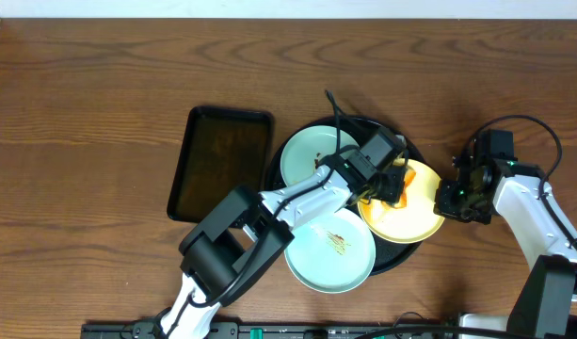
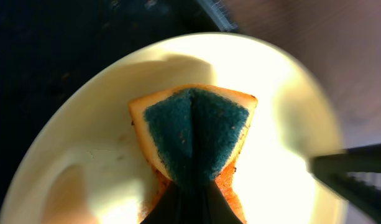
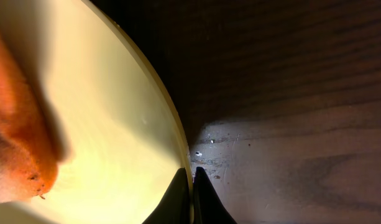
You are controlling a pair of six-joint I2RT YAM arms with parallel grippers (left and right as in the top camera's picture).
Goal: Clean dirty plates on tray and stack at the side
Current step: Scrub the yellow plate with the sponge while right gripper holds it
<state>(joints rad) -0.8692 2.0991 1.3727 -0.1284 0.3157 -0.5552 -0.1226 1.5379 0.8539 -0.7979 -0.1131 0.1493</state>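
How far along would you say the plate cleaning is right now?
Done: nothing is stacked beside the tray; all three plates are on it. In hand: the left fingers press a sponge onto the yellow plate while the right fingers pinch its rim. Remaining: the near mint plate shows brown smears, the far mint plate does too; then stacking.

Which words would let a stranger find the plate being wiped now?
Find the large round black tray. The plate overhangs its right edge, an orange sponge pressed on it by the left gripper, the right gripper pinching its rim. It alone is pale yellow; the rear plate and front plate are mint-green.
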